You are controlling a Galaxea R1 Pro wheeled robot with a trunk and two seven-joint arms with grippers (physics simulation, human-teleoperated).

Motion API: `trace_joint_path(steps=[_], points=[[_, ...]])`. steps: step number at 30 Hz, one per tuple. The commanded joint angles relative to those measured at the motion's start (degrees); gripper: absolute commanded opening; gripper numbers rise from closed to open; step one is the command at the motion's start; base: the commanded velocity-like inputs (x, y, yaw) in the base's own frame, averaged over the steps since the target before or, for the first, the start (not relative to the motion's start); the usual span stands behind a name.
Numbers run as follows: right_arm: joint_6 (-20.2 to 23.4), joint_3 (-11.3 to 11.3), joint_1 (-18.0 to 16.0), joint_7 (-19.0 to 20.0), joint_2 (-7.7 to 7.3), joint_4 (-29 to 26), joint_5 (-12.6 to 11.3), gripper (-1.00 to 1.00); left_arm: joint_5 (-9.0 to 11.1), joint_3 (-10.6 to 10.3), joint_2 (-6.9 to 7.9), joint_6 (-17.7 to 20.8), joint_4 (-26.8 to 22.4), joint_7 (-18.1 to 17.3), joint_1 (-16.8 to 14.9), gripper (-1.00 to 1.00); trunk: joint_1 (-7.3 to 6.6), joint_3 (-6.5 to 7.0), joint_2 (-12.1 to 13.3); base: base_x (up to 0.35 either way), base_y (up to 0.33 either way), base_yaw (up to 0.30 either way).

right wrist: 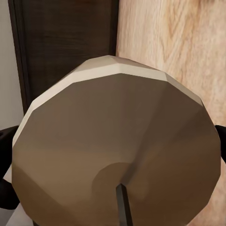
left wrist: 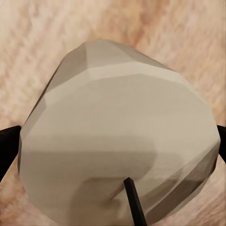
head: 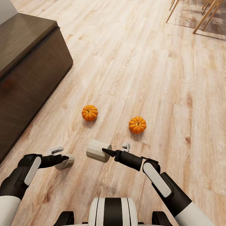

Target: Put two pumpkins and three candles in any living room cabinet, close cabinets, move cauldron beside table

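Two orange pumpkins [head: 89, 113] [head: 137, 125] sit on the wooden floor ahead of me, about an arm's width apart. My left gripper [head: 62, 156] is shut on a grey-beige candle [head: 66, 162] low over the floor; up close in the left wrist view this candle [left wrist: 117, 136] spans the gap between the dark fingers [left wrist: 8, 147]. My right gripper [head: 109, 152] is shut on a second candle [head: 98, 150], held on its side, and its round end face [right wrist: 117, 146] shows in the right wrist view. The dark-brown cabinet [head: 28, 72] stands at the left, its front flush.
Light wooden chair legs [head: 204, 15] stand at the far right on a darker patch of floor. The cabinet's dark side [right wrist: 66, 33] shows behind the right-hand candle. Plank flooring [head: 141, 62] stretches ahead between cabinet and chairs.
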Motion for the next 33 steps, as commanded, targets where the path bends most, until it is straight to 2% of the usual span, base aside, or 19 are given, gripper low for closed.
trace_joint_path(steps=[1,19,33], points=[[0.19,0.05,-0.03,-0.05,-0.04,0.00,-0.40,-1.00,-0.56,0.11,-0.02,0.22,-0.09,-0.62,-0.02,-1.00,-0.01,-0.03,-0.01,0.000,0.000,0.000],[0.19,0.05,-0.03,-0.05,0.09,0.01,-0.37,-1.00,-0.56,0.16,-0.02,0.22,-0.29,-0.63,-0.02,-1.00,-0.01,-0.03,-0.01,0.000,0.000,0.000],[-0.16,0.05,-0.03,-0.05,0.23,0.10,-0.43,-1.00,-0.53,0.42,0.30,0.42,-0.37,-0.69,-0.02,-1.00,-0.37,3.07,0.18,0.000,0.000,0.000]])
